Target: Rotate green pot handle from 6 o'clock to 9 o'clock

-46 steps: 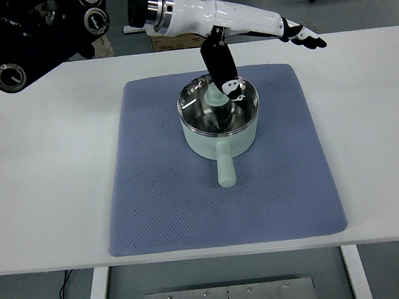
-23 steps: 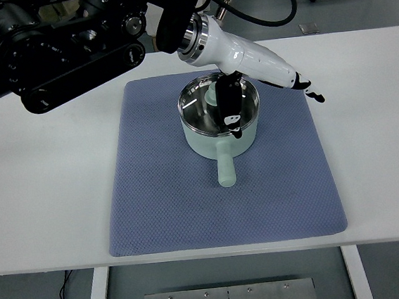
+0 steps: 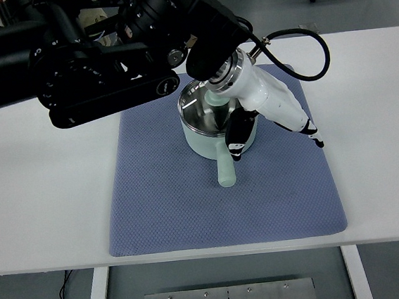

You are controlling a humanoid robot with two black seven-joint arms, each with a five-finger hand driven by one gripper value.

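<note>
A pale green pot [image 3: 200, 141] with a shiny steel inside stands on the blue mat [image 3: 162, 202]. Its green handle [image 3: 226, 172] points straight at the near edge, at 6 o'clock. My left arm [image 3: 107, 66], black and bulky, reaches in from the upper left and covers the pot's far rim. Its white hand, the left hand [image 3: 274, 132], hangs over the pot's right side with its fingers spread and holds nothing. The black thumb [image 3: 237, 140] hovers above the pot wall just right of the handle's root. The other fingertips [image 3: 316, 140] point out over the mat.
The mat lies in the middle of a white table [image 3: 42, 200]. A black cable [image 3: 309, 36] loops from the wrist above the table's far right. Grey floor and a chair's castors show beyond the far edge.
The arm has swung further in over the table, and the hand has come from beyond the pot down to its front right side. The pot and its handle have not moved.
</note>
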